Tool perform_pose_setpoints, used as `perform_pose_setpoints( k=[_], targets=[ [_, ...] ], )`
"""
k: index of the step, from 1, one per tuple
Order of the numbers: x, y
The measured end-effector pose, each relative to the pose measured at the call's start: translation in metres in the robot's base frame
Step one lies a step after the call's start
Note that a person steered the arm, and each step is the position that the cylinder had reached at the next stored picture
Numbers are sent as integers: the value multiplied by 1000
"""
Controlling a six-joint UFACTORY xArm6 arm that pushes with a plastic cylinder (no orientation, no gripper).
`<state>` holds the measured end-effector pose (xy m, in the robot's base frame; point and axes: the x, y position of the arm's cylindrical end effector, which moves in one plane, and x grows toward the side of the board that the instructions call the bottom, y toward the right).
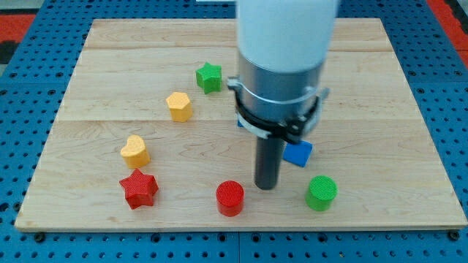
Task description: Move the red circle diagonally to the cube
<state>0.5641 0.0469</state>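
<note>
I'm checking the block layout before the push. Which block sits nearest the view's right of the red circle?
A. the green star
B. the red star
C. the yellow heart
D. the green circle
D: the green circle lies right of the red circle, near the board's bottom edge, with my tip between them.

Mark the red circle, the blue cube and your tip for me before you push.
red circle (229, 196): camera view, on its round top face.
blue cube (299, 153): camera view, on its visible corner right of the rod.
my tip (265, 186): camera view, at the rod's very end.
</note>
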Motion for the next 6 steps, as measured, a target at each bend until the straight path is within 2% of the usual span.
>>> perform_pose_setpoints(
  k=[1, 3, 4, 5, 6],
  targets=[
    [33, -22],
    [-9, -144],
    [-18, -123],
    [2, -108],
    [3, -160]
  ],
)
